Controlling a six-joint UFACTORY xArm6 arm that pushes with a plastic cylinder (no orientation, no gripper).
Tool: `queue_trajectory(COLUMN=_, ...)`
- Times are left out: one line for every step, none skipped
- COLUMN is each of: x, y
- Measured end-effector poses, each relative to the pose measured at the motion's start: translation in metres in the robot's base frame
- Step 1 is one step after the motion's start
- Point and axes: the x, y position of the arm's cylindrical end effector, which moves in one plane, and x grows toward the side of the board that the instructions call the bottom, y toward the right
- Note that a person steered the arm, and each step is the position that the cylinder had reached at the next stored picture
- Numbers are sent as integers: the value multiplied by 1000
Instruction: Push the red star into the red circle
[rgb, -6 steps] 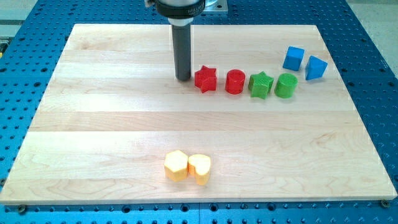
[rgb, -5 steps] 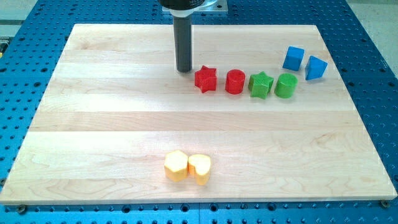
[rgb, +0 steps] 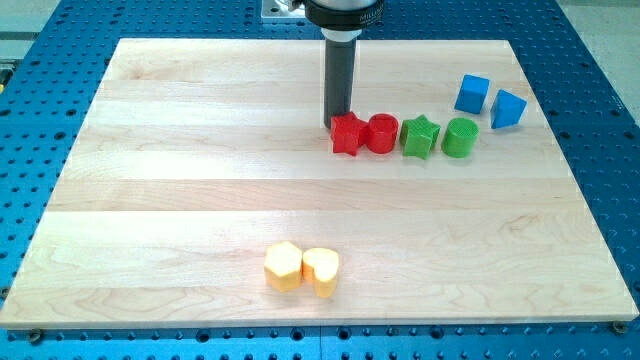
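Note:
The red star (rgb: 347, 136) lies on the wooden board, right of centre near the view's top. Its right side touches the red circle (rgb: 381, 133). My tip (rgb: 338, 123) stands at the star's upper left edge, touching it or nearly so. The dark rod rises straight up from there toward the view's top edge.
A green star (rgb: 420, 136) and a green circle (rgb: 461, 137) continue the row to the right. Two blue blocks (rgb: 472, 94) (rgb: 508, 108) sit above right. A yellow hexagon (rgb: 283, 266) and a yellow heart (rgb: 321, 270) lie near the view's bottom. The board (rgb: 180, 170) rests on a blue perforated table.
My tip moved right, from left of the star to its upper left edge. The red star slid right and now touches the red circle.

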Motion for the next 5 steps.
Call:
queue_trajectory(x=0, y=0)
queue_trajectory(x=-2, y=3)
queue_trajectory(x=-22, y=9)
queue_trajectory(x=-46, y=31)
queue_trajectory(x=-63, y=77)
